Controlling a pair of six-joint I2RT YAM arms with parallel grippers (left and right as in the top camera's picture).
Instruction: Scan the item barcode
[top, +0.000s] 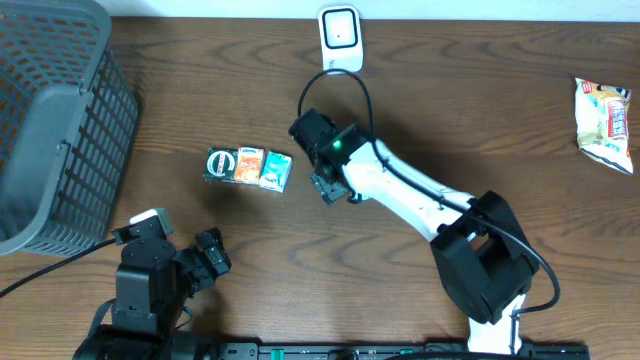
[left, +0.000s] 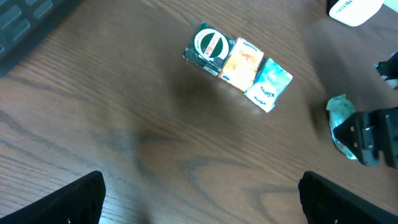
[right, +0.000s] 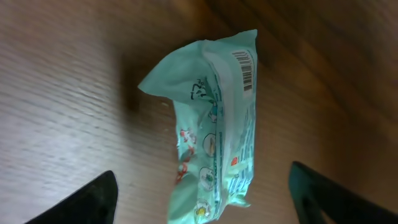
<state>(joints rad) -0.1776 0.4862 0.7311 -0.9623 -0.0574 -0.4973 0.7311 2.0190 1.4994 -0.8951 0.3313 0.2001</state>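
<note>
right arm (top: 410, 190): white link, black joints | green light (top: 337, 147) (small) | black cable (top: 370, 105)

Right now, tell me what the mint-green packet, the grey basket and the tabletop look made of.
Mint-green packet: thin plastic film, slightly glossy. It is creased, with sealed ends and a printed barcode.
Grey basket: probably moulded plastic, matte. The lattice walls are a uniform grey.
Tabletop: dark brown wood or wood-look laminate, smooth. Grain lines show, but not which of the two it is.
</note>
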